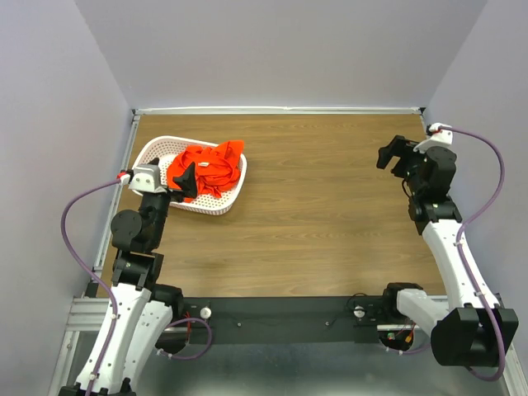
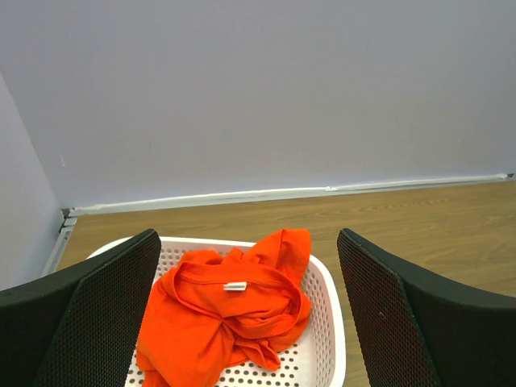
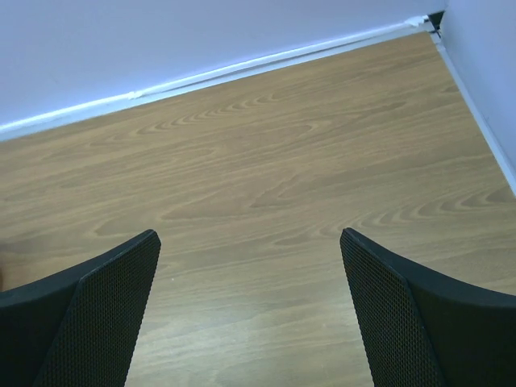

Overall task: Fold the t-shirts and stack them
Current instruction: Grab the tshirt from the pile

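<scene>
**A:** Where's the t-shirt (image 1: 210,169)?

**B:** It's crumpled in the white mesh basket (image 1: 221,205), which sits near the far left corner of the tabletop (image 1: 330,214). The shirt is bright orange-red and covers most of the basket's floor. One fold reaches up toward the far rim. A small white label (image 2: 235,285) shows at the collar.

**A:** And the left pincer (image 1: 183,180)?

**B:** It's spread wide with nothing between its fingers. It hangs at the basket's near side and points at the shirt. In the top view its dark fingers overlap the near left part of the cloth. I can't tell whether they touch it. In the wrist view the shirt lies between and beyond the two fingers.

**A:** The right pincer (image 1: 396,157)?

**B:** Wide open too, and it holds nothing. It sits over bare wood on the far right side of the tabletop, well apart from the basket and shirt.
</scene>
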Robot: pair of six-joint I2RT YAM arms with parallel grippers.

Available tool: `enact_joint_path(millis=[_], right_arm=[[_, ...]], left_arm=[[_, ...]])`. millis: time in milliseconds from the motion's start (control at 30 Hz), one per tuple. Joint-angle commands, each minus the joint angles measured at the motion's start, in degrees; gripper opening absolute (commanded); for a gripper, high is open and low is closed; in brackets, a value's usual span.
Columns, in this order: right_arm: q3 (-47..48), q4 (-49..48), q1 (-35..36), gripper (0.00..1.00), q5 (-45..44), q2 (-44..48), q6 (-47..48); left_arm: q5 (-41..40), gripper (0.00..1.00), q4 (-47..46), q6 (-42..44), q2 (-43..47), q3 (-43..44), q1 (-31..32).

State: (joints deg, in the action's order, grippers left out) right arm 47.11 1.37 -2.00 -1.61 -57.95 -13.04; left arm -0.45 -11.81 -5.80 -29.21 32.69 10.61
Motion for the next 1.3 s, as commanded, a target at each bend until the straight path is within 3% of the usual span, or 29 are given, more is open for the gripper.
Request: enact_joint_path(millis=[0, 133, 267, 433, 567, 633, 800, 1100, 1133, 1200, 1233, 1267], right_arm=[[0.0, -0.84, -0.55, 1.0, 5.54, 1.53, 4.92], [-4.13, -0.14, -0.64, 1.0, 23.19, 3.72, 20.48], [-5.63, 0.74, -0.64, 1.0, 34.89, 5.31, 24.63], [-3.26, 4.6, -0.64, 1.0, 37.11, 2.41, 24.82], [-2.82, 5.22, -0.64, 1.0, 37.99, 2.14, 24.12], [-2.9, 5.23, -0.64, 1.0, 38.6, 2.41, 23.94], [-2.73, 5.4, -0.64, 1.0, 39.31, 2.58, 23.59], [-2.38, 5.67, -0.55, 1.0, 39.22, 3.02, 23.41], [-2.38, 5.67, -0.64, 1.0, 39.22, 3.2, 23.41], [-2.46, 5.75, -0.64, 1.0, 39.22, 3.37, 23.58], [-2.46, 5.75, -0.64, 1.0, 39.31, 3.46, 23.58], [-2.46, 5.75, -0.64, 1.0, 39.31, 3.46, 23.58]], left_arm=[[2.1, 0.98, -0.4, -0.09, -0.58, 0.45, -0.06], [5.89, 0.98, -1.19, -3.5, -2.51, 0.62, -0.06], [7.31, 0.98, 1.77, -10.43, -9.52, 2.98, -0.06], [5.72, 0.98, 9.61, -25.18, -20.86, 8.08, -0.15], [5.2, 0.98, 13.39, -30.13, -32.38, 11.95, -0.15], [4.32, 0.9, 14.53, -31.54, -39.06, 13.36, -0.15], [-4.81, 0.86, 14.36, -36.12, -51.09, 18.71, 0.02], [-10.01, 0.86, 17.79, -38.76, -68.08, 31.02, 0.11], [-10.36, 0.83, 19.01, -38.84, -70.69, 31.99, 0.2], [-10.62, 0.65, 19.02, -38.32, -72.04, 33.66, 0.2], [-10.63, 0.35, 19.19, -37.88, -71.78, 33.93, 0.2], [-10.19, 0.22, 19.02, -37.36, -71.17, 34.02, 0.2]])
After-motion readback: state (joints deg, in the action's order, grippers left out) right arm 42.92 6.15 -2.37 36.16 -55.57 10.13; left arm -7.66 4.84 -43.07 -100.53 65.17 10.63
